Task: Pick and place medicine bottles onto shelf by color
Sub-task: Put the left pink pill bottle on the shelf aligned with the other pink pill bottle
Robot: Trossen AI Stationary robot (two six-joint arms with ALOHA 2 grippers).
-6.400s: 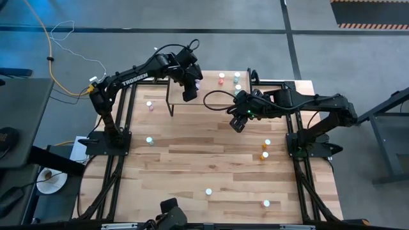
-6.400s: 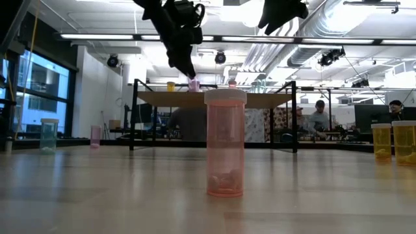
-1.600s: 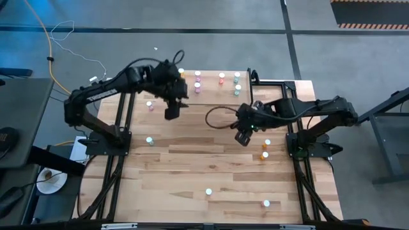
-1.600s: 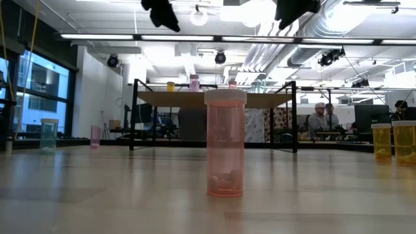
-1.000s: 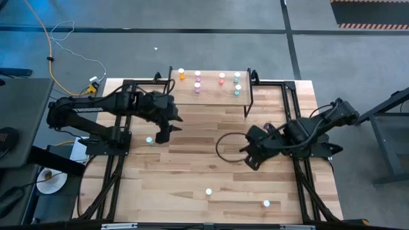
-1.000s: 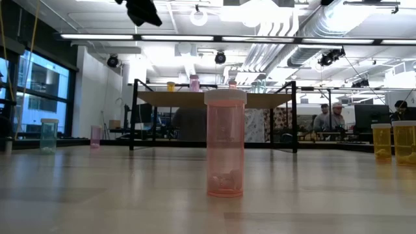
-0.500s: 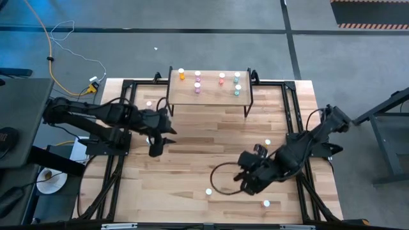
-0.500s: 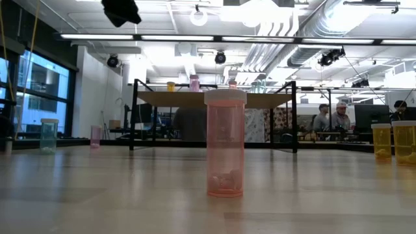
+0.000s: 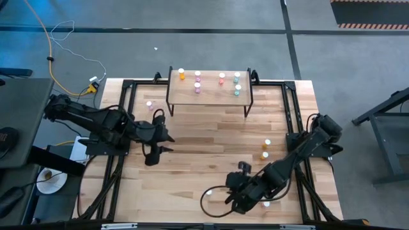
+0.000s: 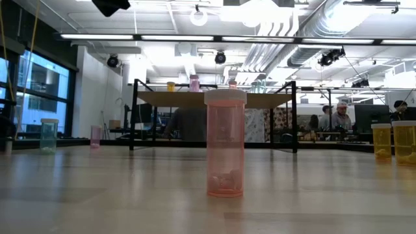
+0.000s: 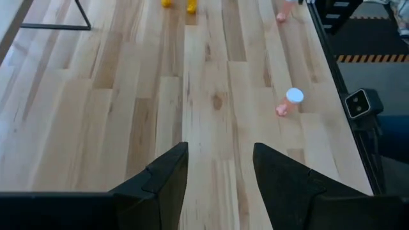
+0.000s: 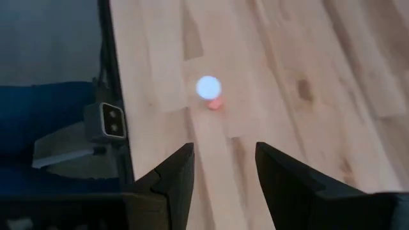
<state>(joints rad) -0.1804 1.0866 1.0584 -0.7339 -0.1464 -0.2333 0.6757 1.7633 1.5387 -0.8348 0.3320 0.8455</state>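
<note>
High view shows both arms now pulled well back from the shelf [image 9: 209,91], which carries six medicine bottles: one orange, two pink, one red, two teal. The left claw [image 9: 153,151], fingers parted and holding nothing, has swung from the shelf to hover off its left-front corner, near a teal bottle on the tabletop [image 9: 192,160]. The right claw [image 9: 238,199], also parted and empty, has travelled farthest, now well in front of the shelf beside a pink bottle [image 9: 208,191]; its wrist view centres that bottle [image 12: 209,90] ahead of the fingers. Likely each arm is lining up its next pick.
</note>
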